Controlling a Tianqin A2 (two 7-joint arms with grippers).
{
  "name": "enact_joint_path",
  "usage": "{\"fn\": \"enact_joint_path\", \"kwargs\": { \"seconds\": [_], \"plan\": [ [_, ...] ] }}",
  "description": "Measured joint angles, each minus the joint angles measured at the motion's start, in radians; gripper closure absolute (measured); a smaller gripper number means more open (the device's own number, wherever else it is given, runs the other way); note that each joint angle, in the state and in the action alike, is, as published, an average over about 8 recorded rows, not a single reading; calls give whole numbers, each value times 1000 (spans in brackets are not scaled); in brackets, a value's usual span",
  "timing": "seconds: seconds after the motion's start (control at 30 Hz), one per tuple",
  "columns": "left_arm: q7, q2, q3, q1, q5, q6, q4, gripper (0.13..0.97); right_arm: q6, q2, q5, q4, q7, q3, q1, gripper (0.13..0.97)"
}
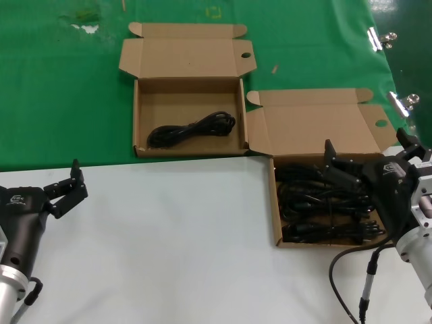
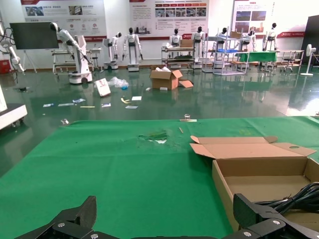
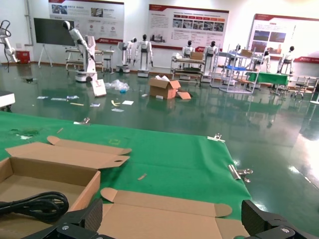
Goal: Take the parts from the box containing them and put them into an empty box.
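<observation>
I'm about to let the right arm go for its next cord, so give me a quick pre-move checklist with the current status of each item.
1. Right gripper open above the source box: ok.
2. Power cords left to pick in that box: ok, several.
3. Receiving box lid open, with room beside the one power cord in it: ok.
4. Left gripper out of the way over the white table: ok, open and idle.
5. Single cord separable from the pile: cannot tell, the cords overlap.
</observation>
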Motion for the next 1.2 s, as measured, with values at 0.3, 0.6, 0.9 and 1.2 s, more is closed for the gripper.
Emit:
{"fn": "enact_joint_path", "kwargs": {
  "seconds": [0.3,0.6,0.9,1.2],
  "plan": [
    [0,0,0,0,0,0,0,132,0,0,0,0,0,0,0,129],
    [0,0,0,0,0,0,0,132,0,0,0,0,0,0,0,129],
    [0,0,0,0,0,0,0,132,0,0,0,0,0,0,0,129],
    [0,0,0,0,0,0,0,132,0,0,0,0,0,0,0,129]
  ]
}}
